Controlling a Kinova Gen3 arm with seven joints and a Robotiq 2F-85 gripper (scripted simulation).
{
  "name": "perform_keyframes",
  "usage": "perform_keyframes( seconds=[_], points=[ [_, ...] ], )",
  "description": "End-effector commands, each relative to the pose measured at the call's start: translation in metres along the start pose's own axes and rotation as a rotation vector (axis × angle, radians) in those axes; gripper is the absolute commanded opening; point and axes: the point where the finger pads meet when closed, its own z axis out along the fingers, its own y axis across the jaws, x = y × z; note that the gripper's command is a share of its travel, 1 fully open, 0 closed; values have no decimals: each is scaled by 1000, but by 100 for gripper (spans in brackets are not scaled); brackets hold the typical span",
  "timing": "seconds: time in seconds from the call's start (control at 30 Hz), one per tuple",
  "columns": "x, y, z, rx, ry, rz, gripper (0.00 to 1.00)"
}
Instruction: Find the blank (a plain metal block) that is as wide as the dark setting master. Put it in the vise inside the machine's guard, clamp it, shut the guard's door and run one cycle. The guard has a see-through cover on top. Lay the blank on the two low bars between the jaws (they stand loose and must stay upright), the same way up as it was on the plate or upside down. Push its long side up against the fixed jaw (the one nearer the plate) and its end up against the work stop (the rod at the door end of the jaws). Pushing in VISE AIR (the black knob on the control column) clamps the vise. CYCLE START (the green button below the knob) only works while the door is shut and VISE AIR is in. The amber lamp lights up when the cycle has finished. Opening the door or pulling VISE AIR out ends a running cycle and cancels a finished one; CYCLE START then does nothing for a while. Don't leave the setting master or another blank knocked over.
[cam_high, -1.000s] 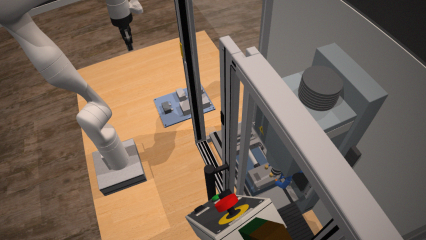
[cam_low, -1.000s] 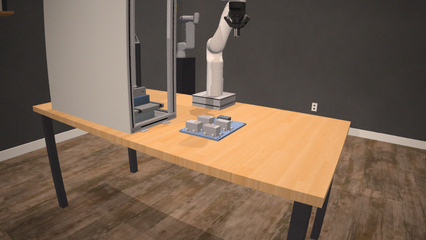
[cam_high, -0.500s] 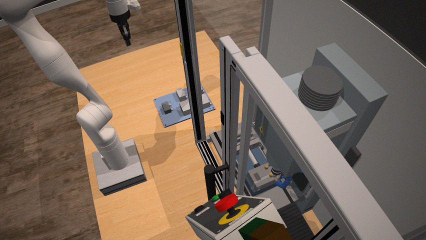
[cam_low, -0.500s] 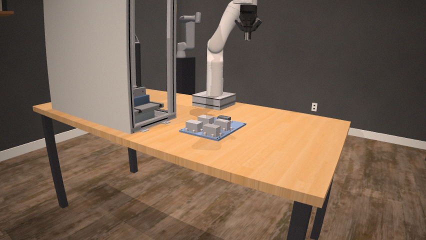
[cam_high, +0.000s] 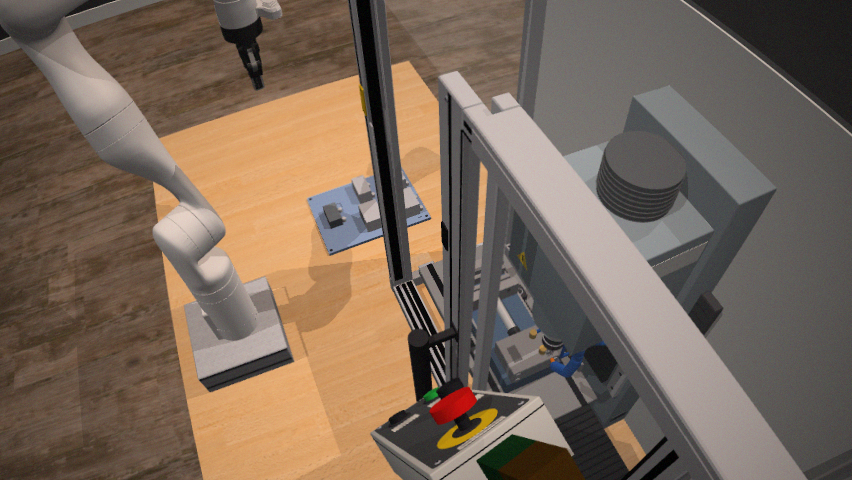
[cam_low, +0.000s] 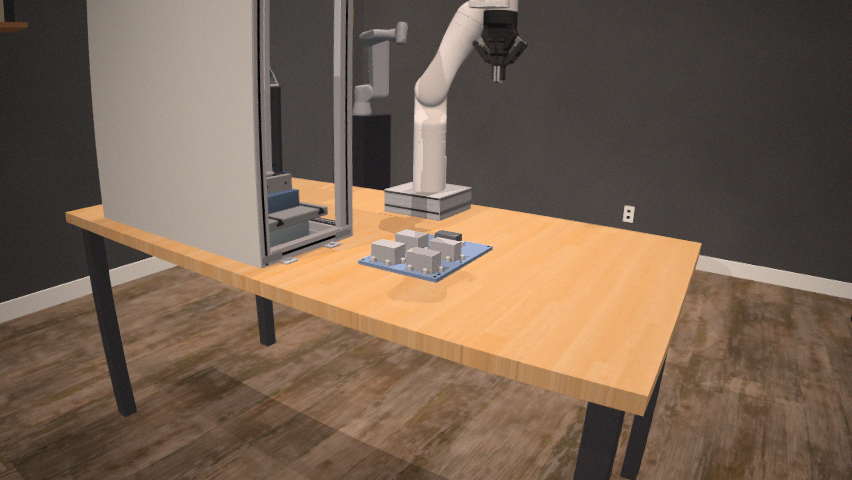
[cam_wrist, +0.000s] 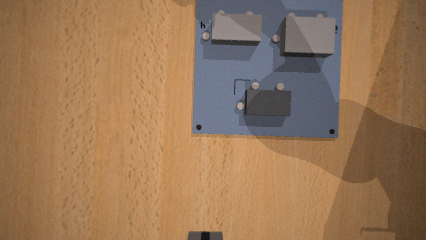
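Note:
My gripper (cam_high: 258, 87) (cam_low: 498, 78) (cam_wrist: 205, 235) is shut and empty, high above the table. The dark setting master (cam_high: 332, 215) (cam_low: 448, 236) (cam_wrist: 268, 103) stands midway along one edge of the blue plate (cam_high: 337, 242) (cam_low: 485, 248) (cam_wrist: 220, 122). Several light grey blanks stand upright on the plate; the wrist view shows a narrower blank (cam_wrist: 236, 28) and a wider blank (cam_wrist: 309, 35). The vise (cam_high: 524, 352) inside the guard is partly hidden by guard posts; its bars and work stop cannot be made out. The green CYCLE START button (cam_high: 431, 394) is partly hidden behind the red knob.
The guard's posts (cam_high: 381, 149) (cam_low: 342, 119) stand between plate and machine. The control column (cam_high: 411, 429) with a red mushroom button (cam_high: 453, 405) stands in front of the guard. A black upright handle (cam_high: 420, 363) is beside it. The wooden table (cam_high: 238, 155) (cam_low: 566, 286) (cam_wrist: 100, 150) carries the arm's base (cam_high: 274, 333).

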Motion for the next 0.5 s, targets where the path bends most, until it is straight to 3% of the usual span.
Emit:
perform_keyframes(
  seconds=[0.0,0.17,0.33,0.47],
  points=[
    [3,-2,0,5,5,13,10],
    [3,-2,0,5,5,13,10],
    [43,-1,-1,5,5,13,10],
    [43,-1,-1,5,5,13,10]
  ],
)
